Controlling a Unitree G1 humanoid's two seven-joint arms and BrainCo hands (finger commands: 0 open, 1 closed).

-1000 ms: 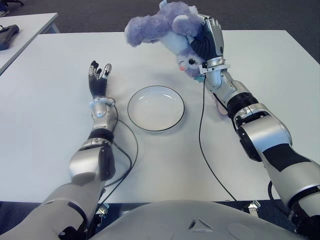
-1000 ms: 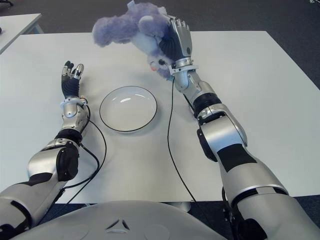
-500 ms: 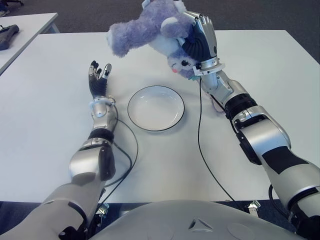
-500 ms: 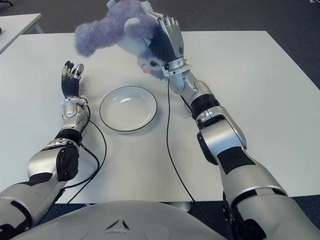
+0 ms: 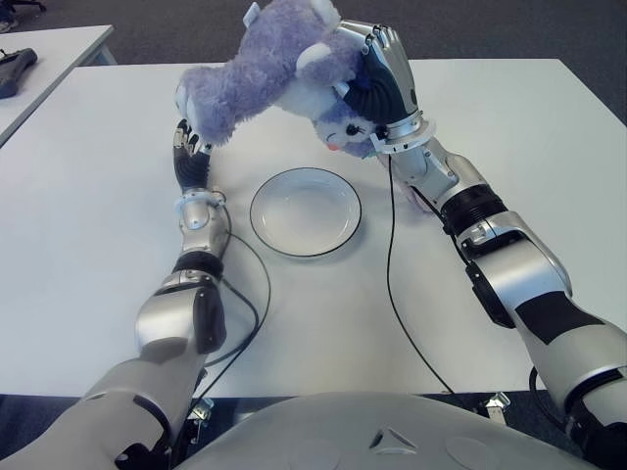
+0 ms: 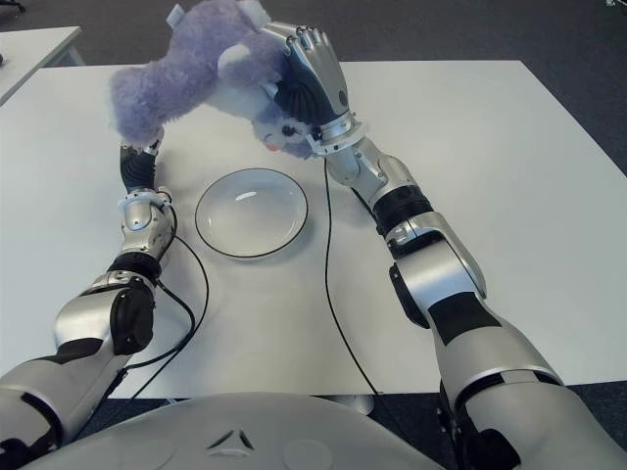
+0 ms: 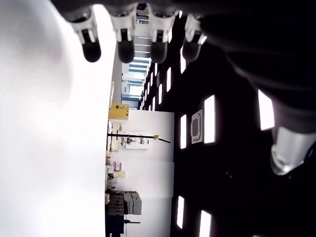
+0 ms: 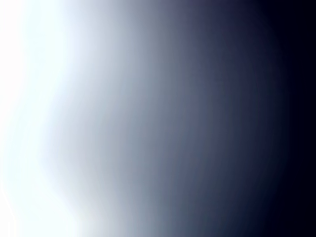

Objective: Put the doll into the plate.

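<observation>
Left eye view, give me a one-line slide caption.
Right hand holds the purple plush doll above the table, beyond the empty white plate; left hand shows left of the plate.

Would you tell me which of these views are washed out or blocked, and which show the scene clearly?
Right wrist view: only a smooth bright-to-dark gradient, nothing recognisable. Left wrist view: the table side is overexposed, though the left hand's fingertips are distinct. Both eye views are evenly lit, showing the doll, right hand and plate clearly.
</observation>
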